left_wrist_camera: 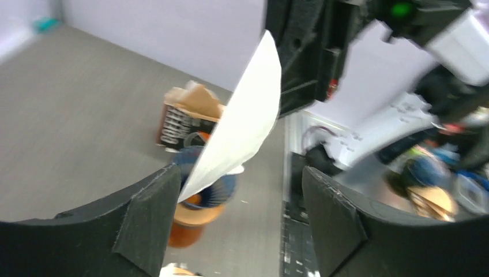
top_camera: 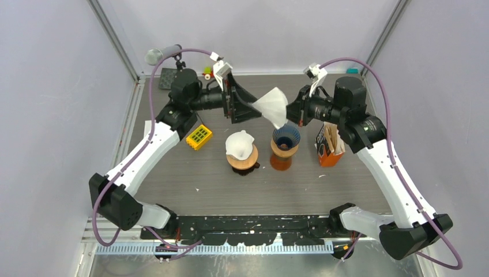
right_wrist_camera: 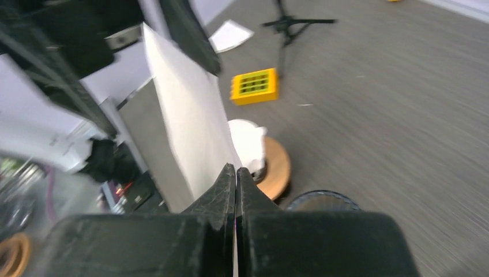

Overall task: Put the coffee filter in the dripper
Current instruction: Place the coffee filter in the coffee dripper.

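Top view, upper middle is crowded. The left claw (top_camera: 252, 107) gapes wide and the right claw (top_camera: 286, 115) pinches the filter (top_camera: 273, 107), which hangs over the blue dripper (top_camera: 286, 137) and covers part of its mouth. The white dripper (top_camera: 241, 147) flanks it on the left, the filter box (top_camera: 328, 144) on the right. The worktop (top_camera: 259, 190) in the lower middle lies bare.

Bright even light, soft shadows; wrist views blurred, coffee filter (left_wrist_camera: 245, 133) glaring.
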Motion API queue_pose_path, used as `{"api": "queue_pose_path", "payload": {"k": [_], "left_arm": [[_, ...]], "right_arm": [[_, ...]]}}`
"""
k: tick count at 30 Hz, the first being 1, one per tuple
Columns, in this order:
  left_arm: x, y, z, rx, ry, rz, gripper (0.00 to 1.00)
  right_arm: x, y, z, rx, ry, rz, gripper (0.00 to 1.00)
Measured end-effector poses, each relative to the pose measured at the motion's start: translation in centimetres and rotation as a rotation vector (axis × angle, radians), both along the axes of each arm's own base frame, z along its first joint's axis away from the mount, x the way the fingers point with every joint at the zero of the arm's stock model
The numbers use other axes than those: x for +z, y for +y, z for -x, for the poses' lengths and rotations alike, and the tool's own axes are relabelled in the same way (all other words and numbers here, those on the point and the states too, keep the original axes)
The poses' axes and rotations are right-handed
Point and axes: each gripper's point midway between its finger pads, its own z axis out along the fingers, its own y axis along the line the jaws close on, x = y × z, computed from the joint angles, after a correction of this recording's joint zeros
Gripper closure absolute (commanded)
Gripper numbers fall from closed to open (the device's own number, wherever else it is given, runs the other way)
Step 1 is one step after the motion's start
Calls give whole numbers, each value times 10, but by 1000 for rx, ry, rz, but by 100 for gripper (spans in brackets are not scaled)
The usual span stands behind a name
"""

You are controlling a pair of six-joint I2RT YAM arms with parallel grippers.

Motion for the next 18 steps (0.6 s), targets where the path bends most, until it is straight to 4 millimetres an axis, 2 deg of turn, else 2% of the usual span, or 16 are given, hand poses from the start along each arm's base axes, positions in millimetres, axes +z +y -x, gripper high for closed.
{"api": "queue_pose_path", "payload": {"k": [3, 6, 8, 10, 14, 18], "left_arm": [[11, 2, -25, 169, -38, -59, 7], [15, 1, -42, 308, -77, -127, 5], [11, -8, -47, 368, -103, -188, 5], [0, -22, -48, 399, -124, -252, 5], [-36, -48, -44, 412, -141, -392, 5], [-67, -58, -50, 430, -128, -503, 5]], "right_arm": [[3, -16, -21, -174, 5, 30, 100], [1, -29, -38, -329, 38, 43, 99], [-3, -34, -47, -405, 72, 44, 100], [-10, -36, -54, -458, 114, 40, 99], [-23, -38, -66, -535, 197, 22, 99], [-29, -39, -69, -579, 244, -1, 100]]}}
